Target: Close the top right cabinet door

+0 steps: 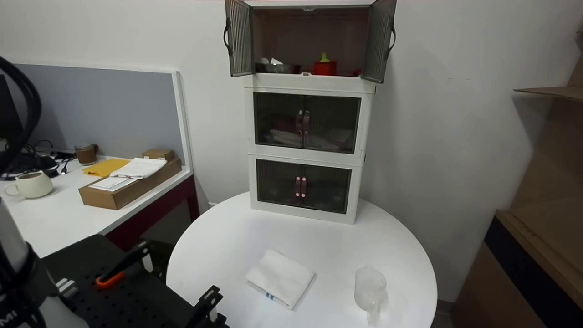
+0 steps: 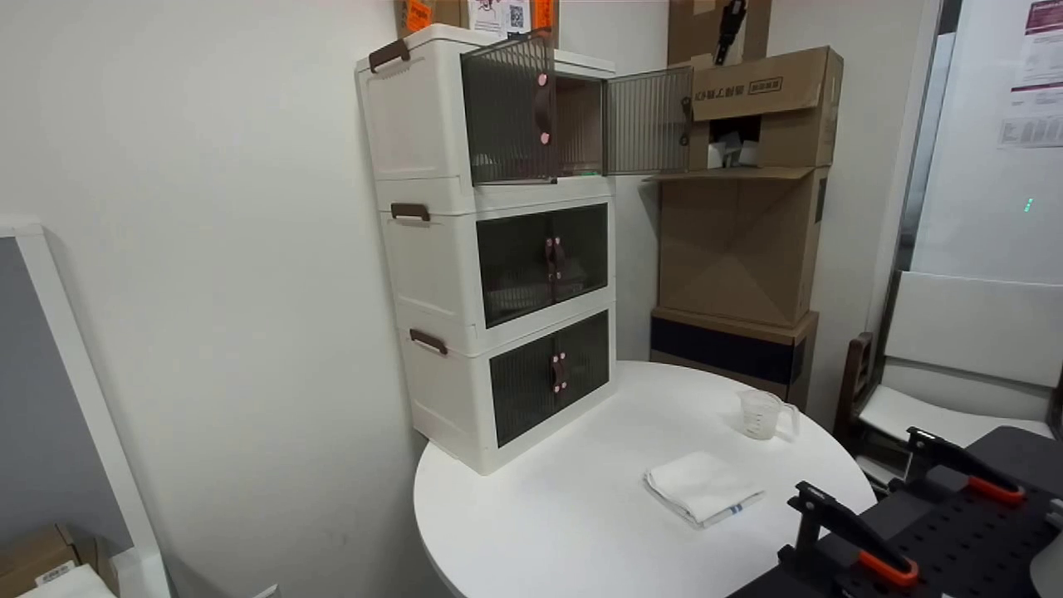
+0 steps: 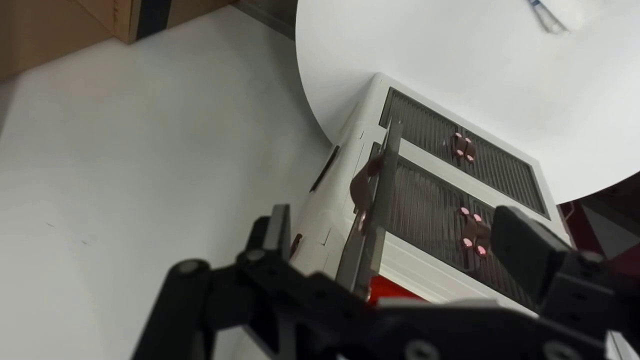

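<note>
The top right cabinet door (image 1: 379, 41) stands open (so does the left door (image 1: 240, 40)), and in the wrist view the claw (image 3: 392, 220) is spread wide.

The wrist view blurs the fingers (image 3: 527, 250) and crops the cloth (image 3: 582, 11)

the cloth (image 1: 280, 279) lies on the table (image 1: 214, 241) before the cabinet (image 1: 309, 156), near the measuring cup (image 1: 369, 287).

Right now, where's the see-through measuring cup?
In an exterior view, the see-through measuring cup is on the right side of the round white table; the folded white cloth lies apart, to its left.
</note>
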